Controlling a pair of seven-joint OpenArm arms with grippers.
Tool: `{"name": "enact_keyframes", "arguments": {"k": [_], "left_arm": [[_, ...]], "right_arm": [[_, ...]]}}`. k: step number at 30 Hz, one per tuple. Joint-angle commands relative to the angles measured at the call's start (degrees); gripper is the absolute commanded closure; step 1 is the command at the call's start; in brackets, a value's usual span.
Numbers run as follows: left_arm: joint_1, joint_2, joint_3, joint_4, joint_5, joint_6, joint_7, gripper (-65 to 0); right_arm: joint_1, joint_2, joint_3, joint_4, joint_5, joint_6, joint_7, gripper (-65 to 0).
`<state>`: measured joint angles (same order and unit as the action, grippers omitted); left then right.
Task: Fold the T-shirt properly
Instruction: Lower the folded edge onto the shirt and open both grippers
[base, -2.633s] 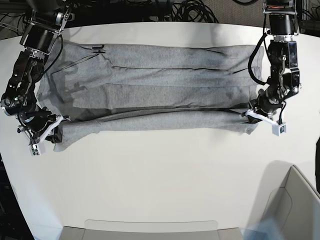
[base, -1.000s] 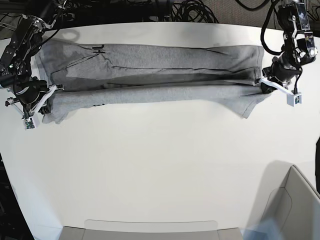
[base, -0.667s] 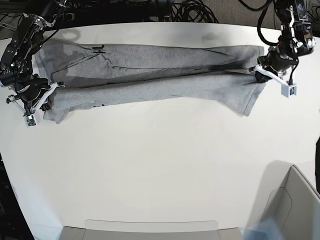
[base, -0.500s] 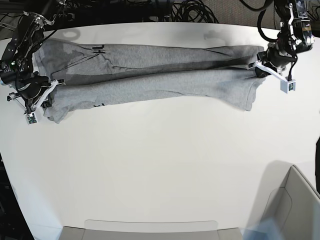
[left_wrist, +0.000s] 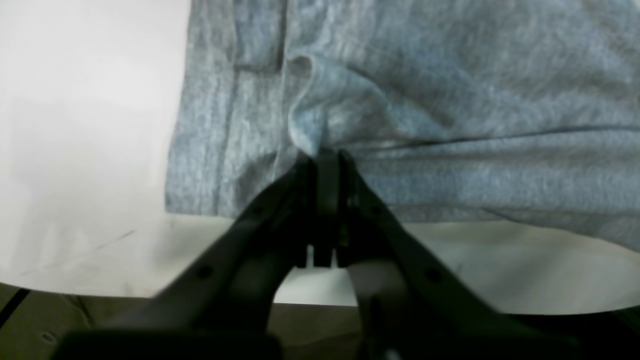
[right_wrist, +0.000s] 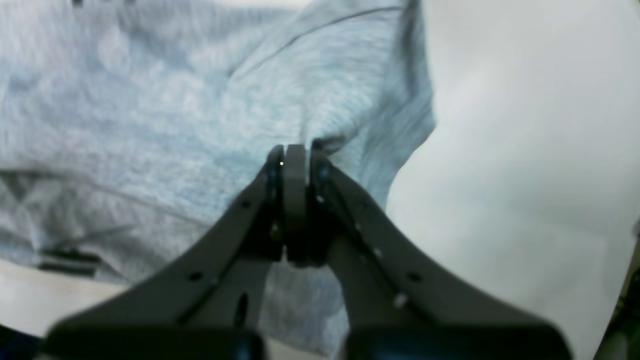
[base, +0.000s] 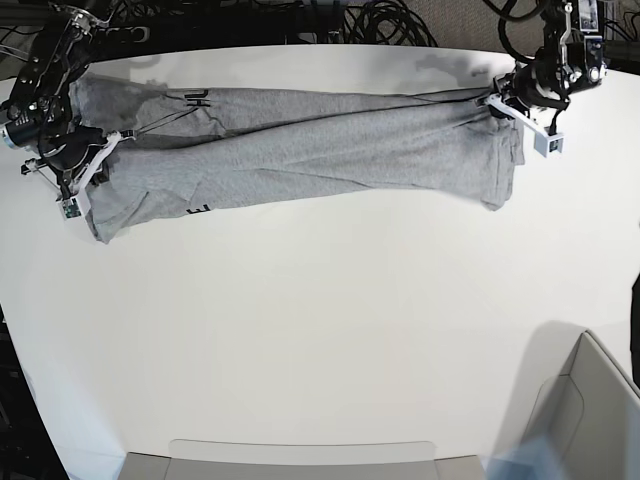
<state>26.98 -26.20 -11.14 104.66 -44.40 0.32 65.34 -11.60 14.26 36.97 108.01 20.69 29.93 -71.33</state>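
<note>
A white table (base: 320, 330) fills the view; black cables (base: 385, 20) behind; a grey bin (base: 590, 410) at its corner.

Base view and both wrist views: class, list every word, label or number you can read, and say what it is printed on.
Nothing can be read with confidence.
Heather-grey cotton T-shirt: black print peeks out at the folded edge, too little showing to read.
Same print in the right wrist view: blurred dark bars, unreadable.
Left wrist view: no text.

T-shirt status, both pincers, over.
Left pincer shut on T-shirt edge. Right pincer shut on the opposite end. Shirt stretched in a long band across the table's far side. Nothing in the way.
</note>
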Motion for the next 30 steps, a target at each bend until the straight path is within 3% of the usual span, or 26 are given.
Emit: {"name": "enact_keyframes", "arguments": {"k": [1,6,14,15,18,20,23,30], "left_arm": [[0.05,-0.84,-0.34,0.79,-0.04,-0.10,-0.77,0.0],[0.05,-0.84,-0.34,0.88,-0.04,-0.01,-0.42,-1.2],[1.28,-1.01,-0.86,4.74,-0.13,0.17,-0.51,-22.9],[1.72,-1.01,-0.95,5.98,-0.13,0.17,-0.86,-23.4],[2.34,-1.10,-1.04,9.76,-0.13,0.25,-0.86,-23.4],[3.13,-1.19,-1.30,11.34,-0.13,0.25,-0.86,-23.4],[3.39,-1.01,-4.12,11.78,-0.21,-0.10,-1.30,-23.4],[3.04,-1.89,-5.35,10.81,-0.13,-0.10,-10.35,-23.6]], "right_arm": [[0.12,0.90,0.44,0.87,-0.07,0.18,0.96,0.0],[-1.11,0.02,0.44,0.70,-0.16,0.18,0.96,0.0],[-1.02,-0.15,0.17,-0.71,-0.16,0.18,0.96,0.0],[-0.93,-0.15,0.17,-0.71,-0.16,0.18,0.96,-0.6],[-0.93,-0.15,0.17,-0.62,-0.16,0.18,0.96,-13.0],[-0.93,-0.15,0.08,-0.53,-0.16,0.18,0.96,-18.0],[-0.76,-0.15,0.08,-0.71,0.10,0.18,0.96,-19.1],[-0.67,-0.15,0.00,-0.71,0.28,0.18,0.96,-19.2]]}}
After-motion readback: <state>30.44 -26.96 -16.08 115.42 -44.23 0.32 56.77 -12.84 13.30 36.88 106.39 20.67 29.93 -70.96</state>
